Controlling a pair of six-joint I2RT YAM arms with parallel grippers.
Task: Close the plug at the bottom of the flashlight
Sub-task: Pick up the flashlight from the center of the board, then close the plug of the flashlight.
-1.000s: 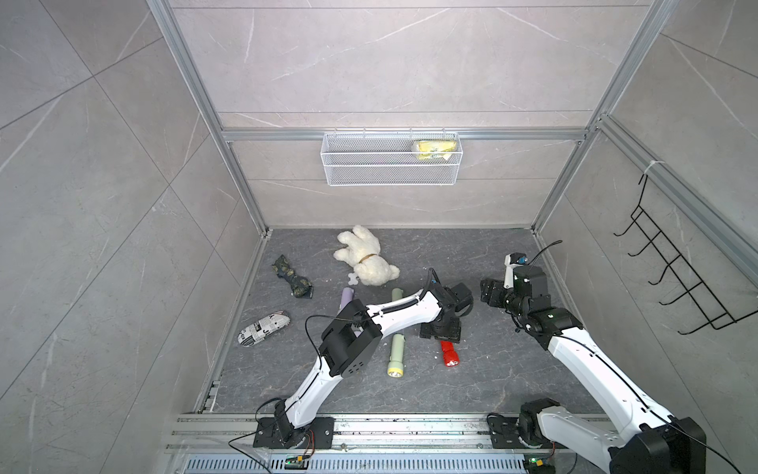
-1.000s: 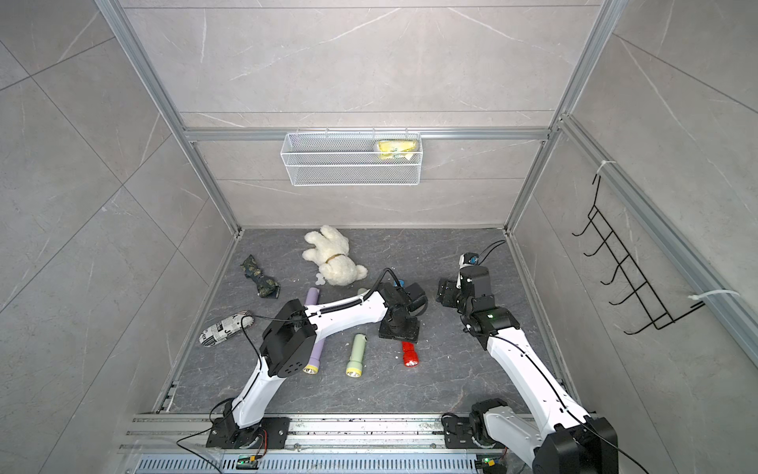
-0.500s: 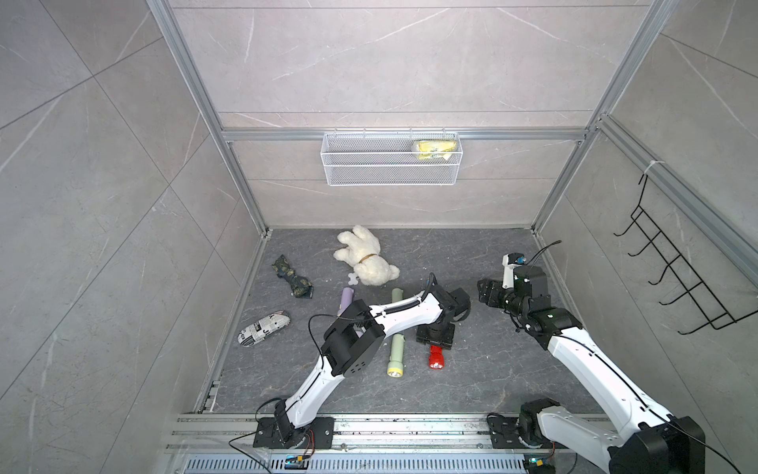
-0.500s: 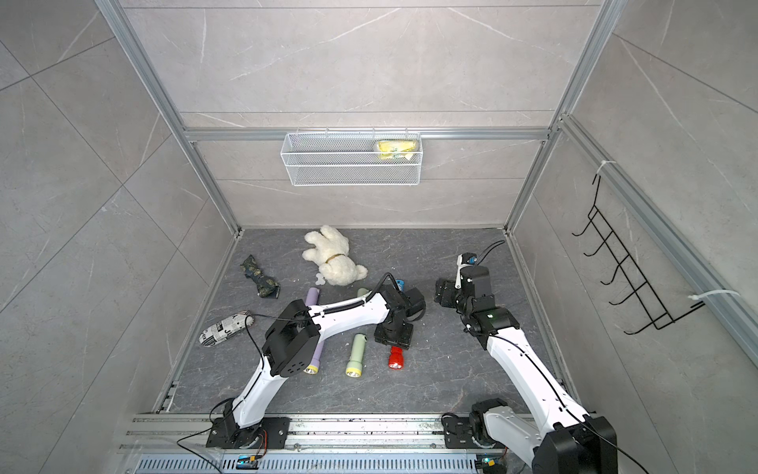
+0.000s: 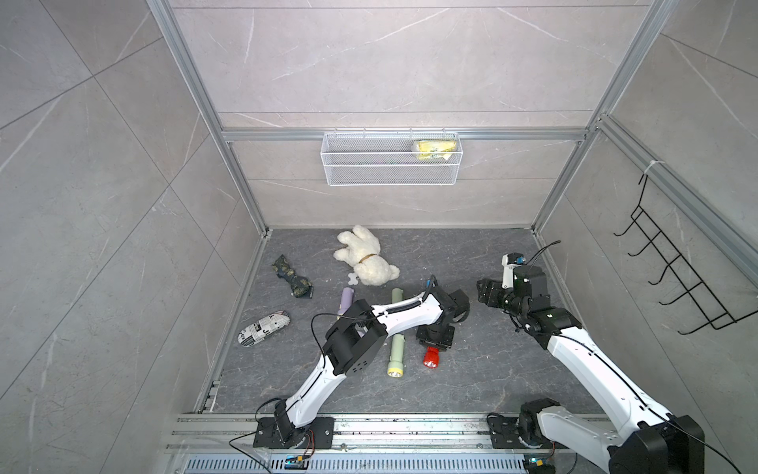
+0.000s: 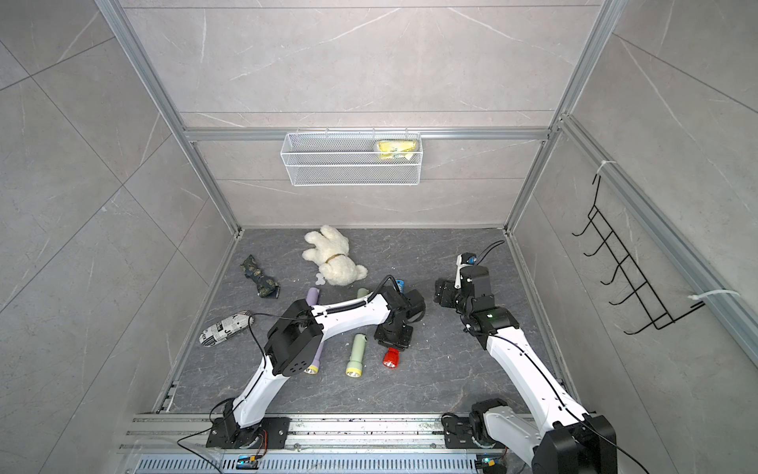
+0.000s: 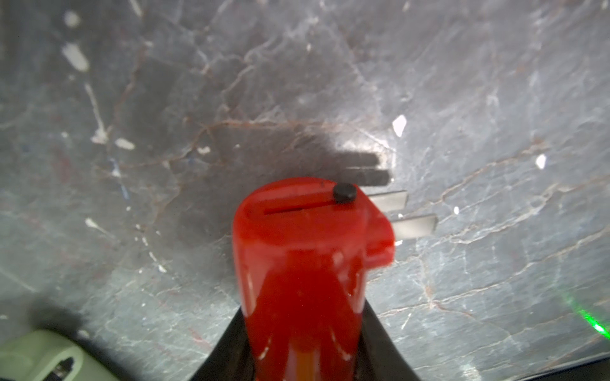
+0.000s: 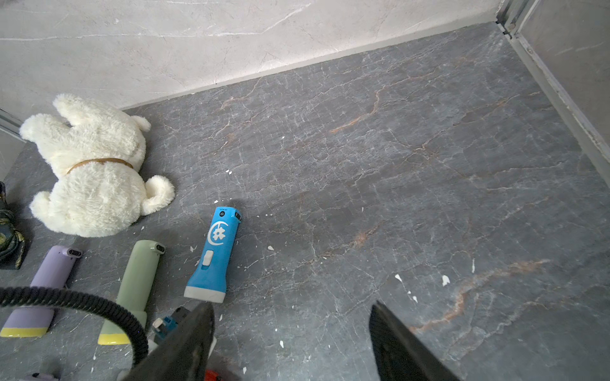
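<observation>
Squeezing the red flashlight (image 7: 298, 273) round its middle, the left end effector (image 5: 434, 342) leaves the plug (image 7: 379, 242) free; it looks hard, light, slippery.

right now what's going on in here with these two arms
The left gripper is shut on the red flashlight. The two metal plug prongs at its bottom end stick out, so the plug is not yet closed. The right gripper hangs open nearby, holding nothing.

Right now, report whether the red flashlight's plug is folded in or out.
Out. In the left wrist view, two metal prongs jut sideways from the end of the red flashlight.
</observation>
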